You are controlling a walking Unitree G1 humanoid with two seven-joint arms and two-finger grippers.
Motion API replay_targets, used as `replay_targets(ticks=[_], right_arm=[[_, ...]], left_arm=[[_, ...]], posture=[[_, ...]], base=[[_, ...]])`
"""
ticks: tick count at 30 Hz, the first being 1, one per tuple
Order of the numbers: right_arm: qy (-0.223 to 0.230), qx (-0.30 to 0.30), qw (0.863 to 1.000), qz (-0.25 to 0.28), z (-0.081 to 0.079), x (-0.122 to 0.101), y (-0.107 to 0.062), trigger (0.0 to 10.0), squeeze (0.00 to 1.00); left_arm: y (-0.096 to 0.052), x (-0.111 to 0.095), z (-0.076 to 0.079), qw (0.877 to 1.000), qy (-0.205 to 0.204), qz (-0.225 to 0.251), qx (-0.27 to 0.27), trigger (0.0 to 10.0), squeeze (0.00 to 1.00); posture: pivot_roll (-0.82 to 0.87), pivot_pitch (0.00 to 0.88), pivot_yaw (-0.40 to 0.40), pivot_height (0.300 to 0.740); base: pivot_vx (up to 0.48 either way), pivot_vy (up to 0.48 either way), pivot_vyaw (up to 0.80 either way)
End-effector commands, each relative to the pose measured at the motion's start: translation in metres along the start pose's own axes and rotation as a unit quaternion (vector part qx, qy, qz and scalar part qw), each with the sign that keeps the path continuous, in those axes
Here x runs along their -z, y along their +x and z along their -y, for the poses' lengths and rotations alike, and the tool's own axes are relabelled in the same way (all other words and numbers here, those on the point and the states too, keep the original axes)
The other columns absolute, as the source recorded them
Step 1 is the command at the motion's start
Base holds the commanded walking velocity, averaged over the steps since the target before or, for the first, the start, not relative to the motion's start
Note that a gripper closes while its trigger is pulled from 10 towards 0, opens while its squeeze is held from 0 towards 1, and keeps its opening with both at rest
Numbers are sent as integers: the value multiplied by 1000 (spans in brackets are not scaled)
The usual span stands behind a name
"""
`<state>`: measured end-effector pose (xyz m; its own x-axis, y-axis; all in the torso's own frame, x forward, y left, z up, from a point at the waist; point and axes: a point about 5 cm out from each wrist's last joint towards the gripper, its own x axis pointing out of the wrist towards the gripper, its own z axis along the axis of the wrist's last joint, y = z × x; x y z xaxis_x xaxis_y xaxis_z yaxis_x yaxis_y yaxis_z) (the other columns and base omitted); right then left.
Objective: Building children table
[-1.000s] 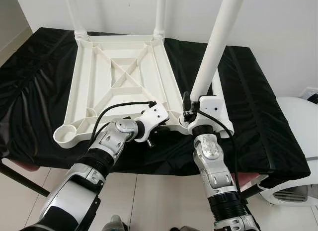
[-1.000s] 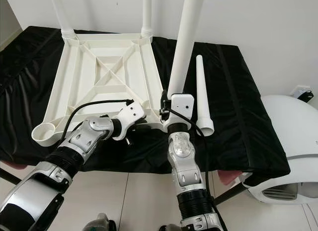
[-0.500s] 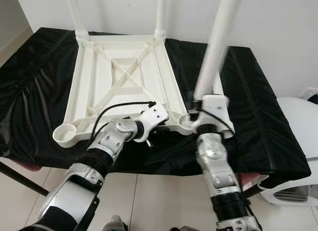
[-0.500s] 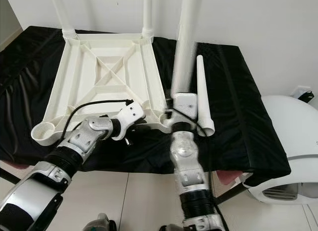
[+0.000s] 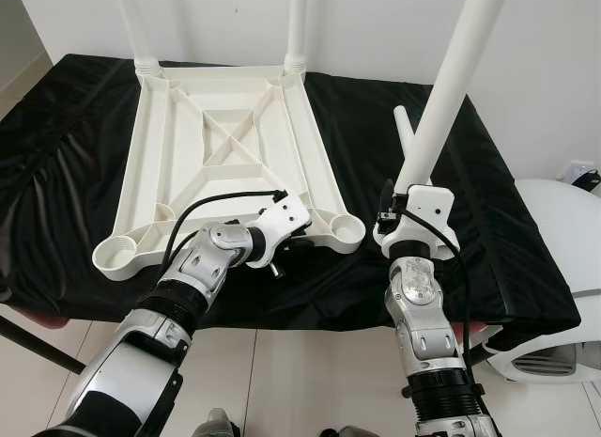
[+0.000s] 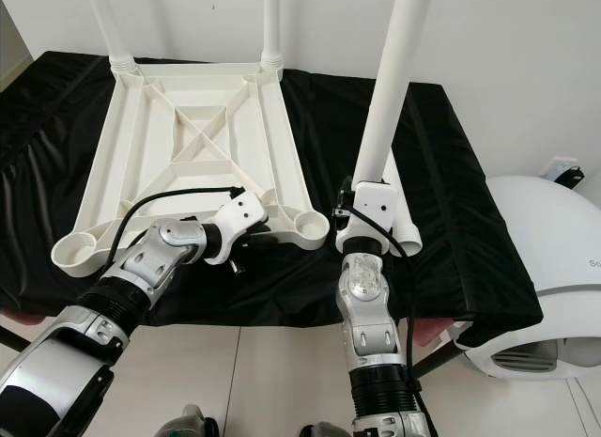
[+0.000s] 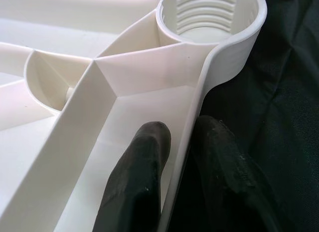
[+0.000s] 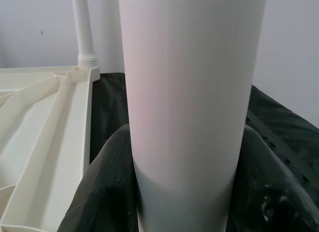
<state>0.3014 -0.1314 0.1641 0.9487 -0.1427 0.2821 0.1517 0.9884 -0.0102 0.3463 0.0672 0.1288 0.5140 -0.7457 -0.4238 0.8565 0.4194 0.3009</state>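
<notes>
An upside-down white table top (image 5: 225,146) lies on the black-covered table (image 5: 56,155). Two white legs (image 5: 297,23) stand screwed into its far corners. The near right socket (image 5: 346,228) and the near left socket (image 5: 115,257) are both empty. My left gripper (image 7: 182,129) is shut on the table top's near rim, just left of the right socket. My right gripper (image 5: 406,195) is shut on a third white leg (image 5: 451,89), held upright and leaning right over the cloth, to the right of that socket. A loose leg (image 5: 401,127) lies behind it.
A white rounded appliance (image 5: 563,268) stands on the floor at the right. The white wall runs close behind the table. The cloth's front edge hangs just below both grippers, with tiled floor (image 5: 300,381) beneath.
My right gripper has carried the leg to the right, off the near right socket, and the socket now stands open and empty. The left gripper keeps its hold on the rim.
</notes>
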Motion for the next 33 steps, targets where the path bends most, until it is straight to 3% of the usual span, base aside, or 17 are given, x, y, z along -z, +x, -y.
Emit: replay_targets(ticks=[1,7,9,19,25,29,33], right_arm=[[14,-17,1000,8,-2,-5,3,10000,0],[33,-58,998,17,-3,-8,5,10000,0],[43,-72,996,36,7,-14,12,10000,0],[67,-137,987,52,21,-21,24,10000,0],[67,-187,979,36,27,-17,26,10000,0],[72,-253,964,24,31,-11,27,10000,0],[71,-273,959,25,33,-9,29,10000,0]], left_arm=[[1,-1,1,1000,11,-4,0,10000,0],[0,-1,0,1000,10,-4,-1,10000,0],[0,-1,0,1000,10,-5,-1,10000,0],[0,0,0,1000,11,-6,0,10000,0],[-1,0,0,1000,12,-6,1,10000,0],[-1,0,0,1000,12,-5,0,10000,0],[-1,0,0,1000,13,-5,0,10000,0]], posture=[[12,22,-39,740],[12,25,-38,740],[9,28,-38,740],[5,32,-37,740],[5,33,-39,740],[6,32,-38,740],[6,32,-36,740]], base=[[0,0,0],[0,0,0],[0,0,0],[0,0,0],[0,0,0],[0,0,0],[0,0,0]])
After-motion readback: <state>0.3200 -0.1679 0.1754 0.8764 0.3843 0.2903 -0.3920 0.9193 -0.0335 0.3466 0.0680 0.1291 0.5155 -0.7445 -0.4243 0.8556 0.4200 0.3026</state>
